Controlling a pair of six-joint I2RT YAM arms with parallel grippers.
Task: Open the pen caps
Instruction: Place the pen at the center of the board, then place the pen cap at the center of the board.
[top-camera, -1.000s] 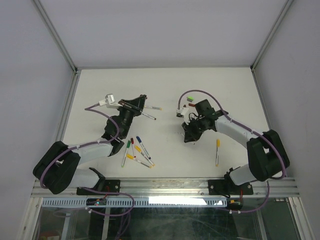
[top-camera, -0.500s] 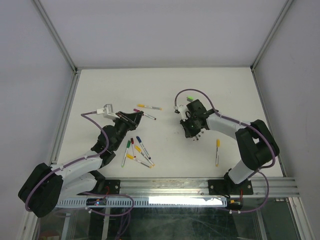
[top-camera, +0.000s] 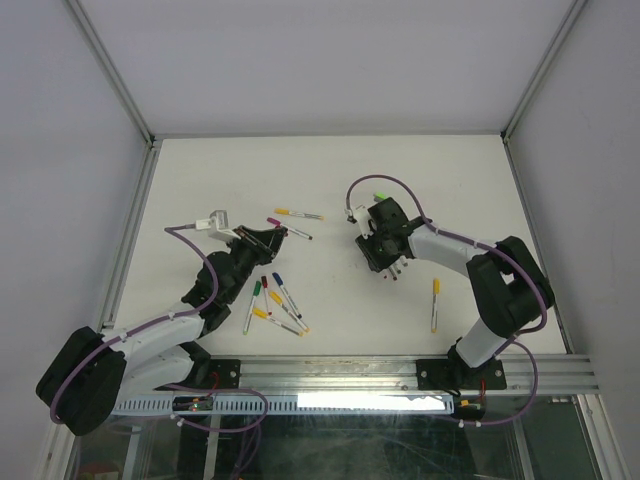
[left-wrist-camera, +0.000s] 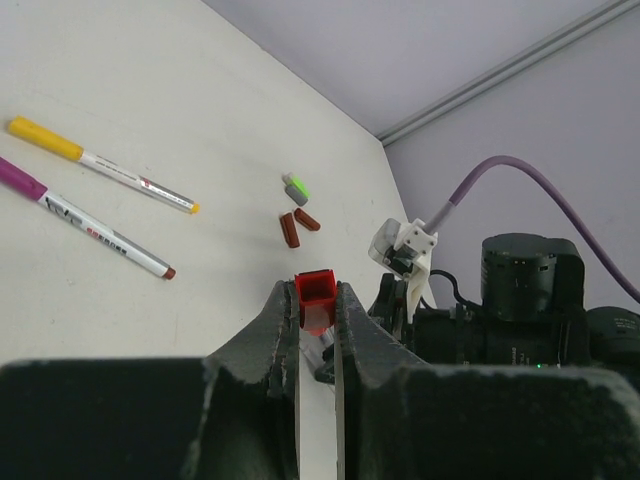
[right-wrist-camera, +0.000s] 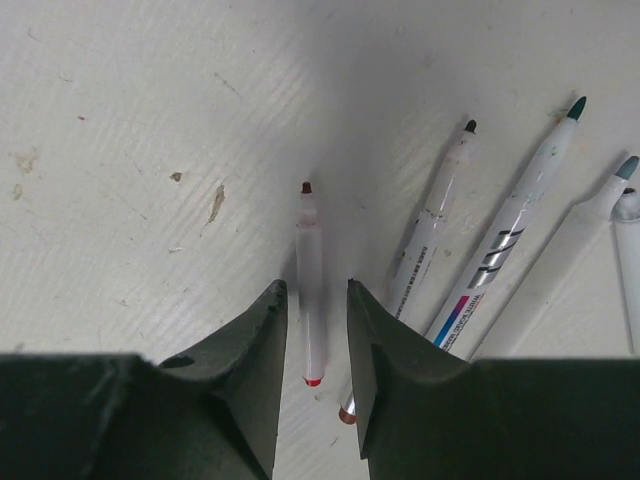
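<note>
**Top view:** your left gripper (top-camera: 277, 233) sits well left of the right gripper (top-camera: 392, 270).
**Left wrist:** it pinches a stubby red plastic cap (left-wrist-camera: 317, 297), held clear, probably for dropping.
**Right wrist:** the right gripper's spread fingers (right-wrist-camera: 250, 340) straddle a thin white uncapped barrel (right-wrist-camera: 310, 290).

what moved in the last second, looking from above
The left gripper pulled back toward its base, shut on a red cap. The right gripper opened slightly, over a red-tipped pen. The yellow-capped pen and the other loose pens stayed put.
</note>
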